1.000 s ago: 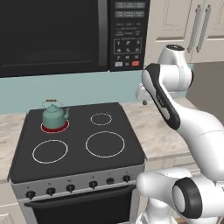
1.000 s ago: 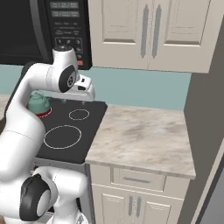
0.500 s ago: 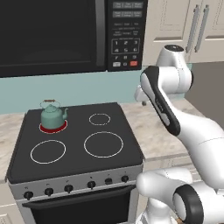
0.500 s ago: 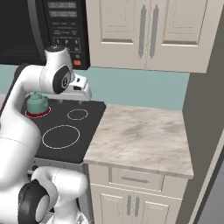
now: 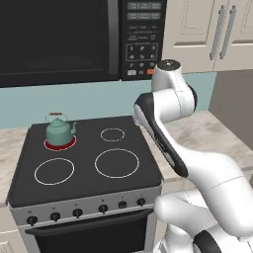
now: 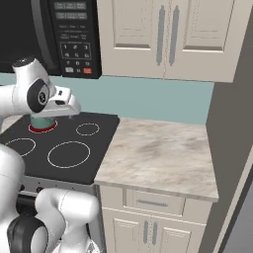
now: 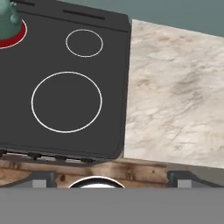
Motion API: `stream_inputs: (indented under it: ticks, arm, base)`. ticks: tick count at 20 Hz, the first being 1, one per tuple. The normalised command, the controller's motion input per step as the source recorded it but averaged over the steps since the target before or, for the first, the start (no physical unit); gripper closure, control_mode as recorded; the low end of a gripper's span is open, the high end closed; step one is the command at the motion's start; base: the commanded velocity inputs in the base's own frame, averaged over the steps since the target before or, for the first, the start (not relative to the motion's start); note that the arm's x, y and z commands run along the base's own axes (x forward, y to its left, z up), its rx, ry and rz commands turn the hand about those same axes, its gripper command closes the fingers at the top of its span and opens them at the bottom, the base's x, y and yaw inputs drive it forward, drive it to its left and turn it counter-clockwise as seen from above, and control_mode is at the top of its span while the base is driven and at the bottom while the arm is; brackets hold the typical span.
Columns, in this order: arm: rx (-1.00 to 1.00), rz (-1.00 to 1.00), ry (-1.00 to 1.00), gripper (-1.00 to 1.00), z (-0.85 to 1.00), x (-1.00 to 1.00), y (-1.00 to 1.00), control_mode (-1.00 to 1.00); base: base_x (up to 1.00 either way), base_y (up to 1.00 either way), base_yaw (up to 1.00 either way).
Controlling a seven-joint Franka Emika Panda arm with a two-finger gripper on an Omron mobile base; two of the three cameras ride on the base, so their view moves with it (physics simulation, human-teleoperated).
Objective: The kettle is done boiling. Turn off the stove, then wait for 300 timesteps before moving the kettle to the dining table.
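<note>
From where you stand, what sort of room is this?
A home kitchen, most likely: a black glass-top stove with a teal kettle on a glowing red burner, a microwave above it, and cream cabinets over a marbled counter.

one kettle (image 5: 60, 130), four burners (one red) (image 5: 116, 162), one microwave (image 5: 74, 39)

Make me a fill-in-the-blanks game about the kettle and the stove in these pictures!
1. The kettle sits on a burner that glows ____.
2. The stove top has ____ ringed burners.
3. Above the stove hangs a black ____.
4. The knobs sit in a row along the stove's ____ edge.

Missing words: red; four; microwave; front
</note>
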Motion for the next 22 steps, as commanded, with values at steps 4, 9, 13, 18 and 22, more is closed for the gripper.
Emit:
stream_inputs:
  ticks: [4, 9, 13, 18, 22]
  arm:
    - [-0.16, 0.08, 0.0, -1.0, 0.0, -0.03, 0.8, -1.0]
    - [-0.19, 0.1, 0.0, -1.0, 0.03, -0.02, 0.65, -1.0]
    - [-0.22, 0.11, -0.02, -1.0, 0.0, -0.15, 0.52, -1.0]
    - [-0.23, 0.1, -0.06, -1.0, 0.0, -0.31, 0.43, -1.0]
    - [-0.24, 0.06, -0.08, -1.0, 0.0, -0.44, 0.42, -1.0]
  base:
    - [0.0, 0.0, 0.0]
    - [0.0, 0.0, 0.0]
    - [0.0, 0.0, 0.0]
    - [0.0, 0.0, 0.0]
    - [0.0, 0.0, 0.0]
